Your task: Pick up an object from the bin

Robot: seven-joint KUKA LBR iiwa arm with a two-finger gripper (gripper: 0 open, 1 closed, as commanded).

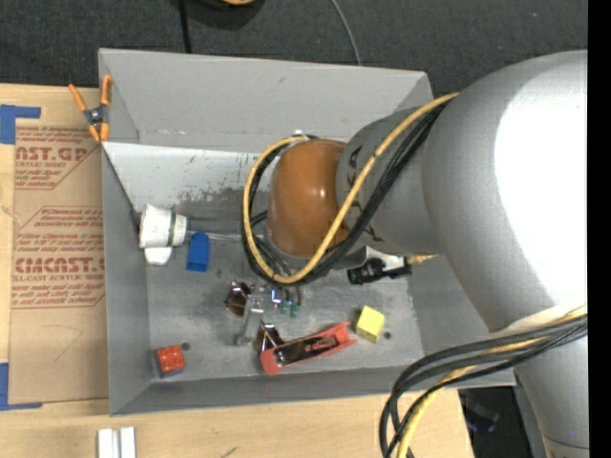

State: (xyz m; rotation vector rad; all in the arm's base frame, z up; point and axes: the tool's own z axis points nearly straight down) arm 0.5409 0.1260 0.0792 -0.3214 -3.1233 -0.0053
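Observation:
My gripper [271, 303] hangs low over the front middle of the bin floor, under the arm's orange dome. Just in front of it lies a flat red tool [307, 345] with a dark face, its left end right below the gripper. A small brown thing [236, 299] lies close on the gripper's left. To the right of the red tool sits a yellow block [369, 323].
At the left of the bin, a white cylindrical piece [161, 229] lies against the wall with a blue block [198, 252] beside it. A small orange-red block [170, 359] sits in the front left corner. The arm covers the bin's right side.

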